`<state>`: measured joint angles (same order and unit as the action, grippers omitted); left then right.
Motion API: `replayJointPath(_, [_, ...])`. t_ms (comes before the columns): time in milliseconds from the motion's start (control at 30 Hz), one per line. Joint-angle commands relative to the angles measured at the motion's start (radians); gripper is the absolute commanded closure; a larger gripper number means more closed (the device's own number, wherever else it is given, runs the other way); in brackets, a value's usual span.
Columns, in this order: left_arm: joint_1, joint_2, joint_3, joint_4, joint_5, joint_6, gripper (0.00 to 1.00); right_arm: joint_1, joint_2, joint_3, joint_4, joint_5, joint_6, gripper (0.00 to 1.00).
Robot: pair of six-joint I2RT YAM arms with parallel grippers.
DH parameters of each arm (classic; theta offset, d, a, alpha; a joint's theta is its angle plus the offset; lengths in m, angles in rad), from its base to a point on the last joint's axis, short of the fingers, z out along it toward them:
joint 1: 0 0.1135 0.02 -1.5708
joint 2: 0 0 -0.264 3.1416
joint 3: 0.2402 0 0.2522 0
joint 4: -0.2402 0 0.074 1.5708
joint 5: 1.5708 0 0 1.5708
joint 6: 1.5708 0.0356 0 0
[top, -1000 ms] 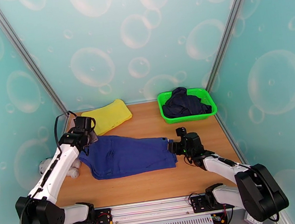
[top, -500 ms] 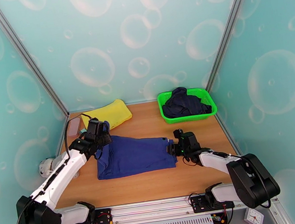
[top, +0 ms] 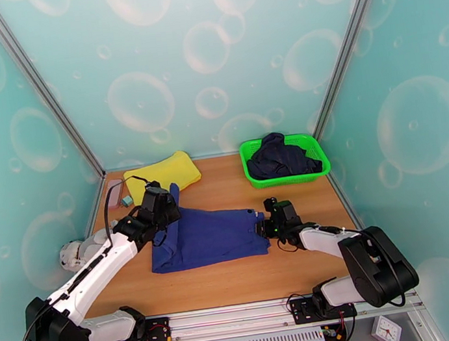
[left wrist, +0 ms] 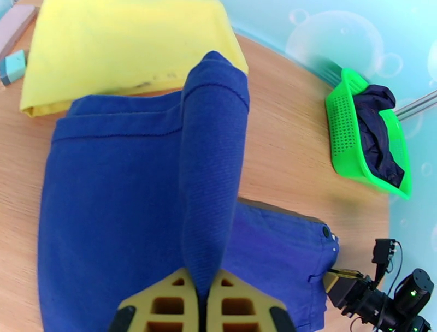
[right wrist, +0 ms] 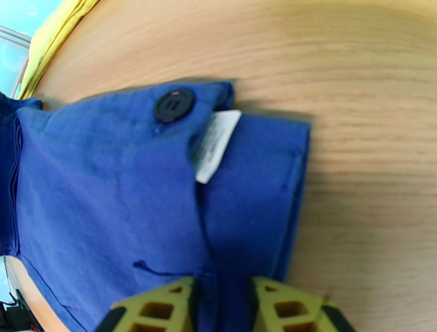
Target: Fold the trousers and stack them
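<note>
The royal-blue trousers [top: 216, 237] lie flat across the middle of the wooden table, waistband to the right. My left gripper [top: 164, 209] is shut on the leg ends at their left side and holds them lifted, so a ridge of cloth stands up over the rest. The left wrist view shows that raised fold [left wrist: 213, 164] pinched between my yellow fingers [left wrist: 164, 297]. My right gripper [top: 264, 227] is partly open at the waistband. In the right wrist view the cloth [right wrist: 109, 191] runs between the fingers [right wrist: 155, 303], near a dark button [right wrist: 173, 105] and a white label [right wrist: 216, 144].
A folded yellow cloth [top: 163, 173] lies at the back left, just behind the left gripper. A green basket [top: 249, 165] holding a navy-black garment [top: 281, 154] stands at the back right. Small pink and teal items [top: 117, 195] sit by the left wall.
My left gripper has moved right and forward, carrying the leg ends up over the trousers, so the cloth's left edge has drawn in. The right gripper shifted slightly left, still on the waistband.
</note>
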<state>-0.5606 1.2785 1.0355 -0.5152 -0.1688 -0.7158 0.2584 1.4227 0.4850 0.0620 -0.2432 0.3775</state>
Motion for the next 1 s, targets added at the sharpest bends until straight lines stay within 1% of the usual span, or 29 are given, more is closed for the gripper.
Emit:
replayJointPath(0, [-0.029,-0.025,-0.015,0.143,0.055,-0.072,1.00,0.005,0.020,0.018,-0.027,0.035,0.021,0.69])
replayJointPath(167, [-0.092,-0.010,-0.022,0.203,0.040,-0.150,1.00,0.004,0.019,0.015,-0.023,0.033,0.022,0.69])
replayJointPath(267, [-0.148,0.020,-0.006,0.211,-0.027,-0.215,0.99,0.005,0.027,0.018,-0.020,0.027,0.024,0.69])
replayJointPath(400, [-0.215,0.091,0.023,0.242,-0.050,-0.256,1.00,0.005,0.029,0.015,-0.016,0.027,0.025,0.69])
replayJointPath(533, [-0.283,0.168,0.056,0.256,-0.129,-0.315,1.00,0.005,0.033,0.016,-0.015,0.030,0.024,0.70])
replayJointPath(700, [-0.354,0.214,0.063,0.333,-0.198,-0.382,1.00,0.005,0.051,0.016,-0.005,0.016,0.030,0.71])
replayJointPath(833, [-0.395,0.262,0.095,0.363,-0.241,-0.423,1.00,0.013,0.070,0.021,0.002,0.006,0.032,0.76])
replayJointPath(967, [-0.422,0.337,0.150,0.363,-0.256,-0.445,1.00,0.019,0.086,0.024,0.003,0.004,0.031,0.83])
